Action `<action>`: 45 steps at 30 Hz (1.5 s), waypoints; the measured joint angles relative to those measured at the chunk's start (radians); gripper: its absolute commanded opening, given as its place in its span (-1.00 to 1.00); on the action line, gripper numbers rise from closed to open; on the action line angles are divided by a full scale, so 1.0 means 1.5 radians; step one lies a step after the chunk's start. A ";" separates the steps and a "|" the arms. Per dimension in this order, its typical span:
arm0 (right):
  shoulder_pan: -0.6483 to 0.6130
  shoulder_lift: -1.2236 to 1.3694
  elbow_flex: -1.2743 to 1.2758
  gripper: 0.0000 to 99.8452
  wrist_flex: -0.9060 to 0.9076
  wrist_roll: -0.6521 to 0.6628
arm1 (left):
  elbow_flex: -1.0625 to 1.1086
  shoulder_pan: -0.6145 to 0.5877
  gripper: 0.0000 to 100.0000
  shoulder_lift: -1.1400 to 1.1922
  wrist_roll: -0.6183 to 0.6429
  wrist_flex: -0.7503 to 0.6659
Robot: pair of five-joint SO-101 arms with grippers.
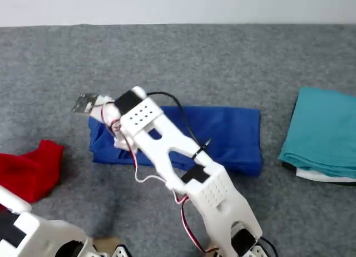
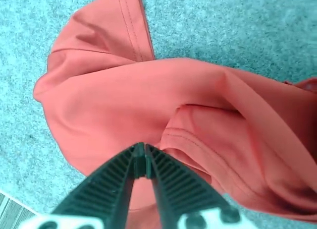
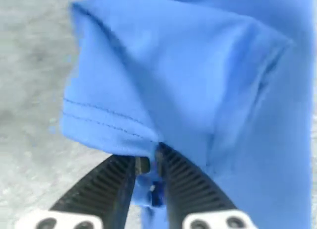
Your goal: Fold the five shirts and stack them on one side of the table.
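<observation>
- High view: blue shirt [image 1: 222, 134] lies mid-table [image 1: 194, 62], folded into a long band. Red shirt [image 1: 30, 168] is a crumpled heap nr the left edge. Teal shirt [image 1: 325, 129] is folded at the right edge, on top of a white layer [image 1: 325, 176].
- Same view: R arm [image 1: 167, 140] stretches over the blue shirt to its left end. L arm's base [image 1: 22, 229] sits in the bottom-left corner, just beside the red shirt.
- R wrist view, close up: R gripper [image 3: 148, 157] is clamped on the blue shirt's stitched edge, w/ fabric bunched btw the jaws.
- L wrist view: L gripper [image 2: 144, 152] has its jaws pressed together, nothing seen btw them, over the red shirt. Seams and a sleeve are plain here.
- Grey speckled patch [image 1: 85, 103] by the R arm's tip in high view. Can't tell what it is.
</observation>
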 measured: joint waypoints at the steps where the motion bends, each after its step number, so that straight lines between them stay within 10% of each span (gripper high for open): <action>1: 0.010 0.015 -0.020 -0.72 0.000 0.000 | 0.000 0.000 -0.98 0.000 0.000 0.000; 20: 0.047 0.160 -0.367 -0.98 0.100 -0.032 | 0.000 0.002 -0.98 0.000 0.000 0.000; 33: 0.006 -0.034 0.079 -0.98 0.101 -0.034 | 0.000 0.002 -0.98 0.000 0.000 0.000; 45: 0.117 0.044 0.098 -0.98 0.054 -0.004 | 0.000 0.014 -0.98 0.000 0.000 0.000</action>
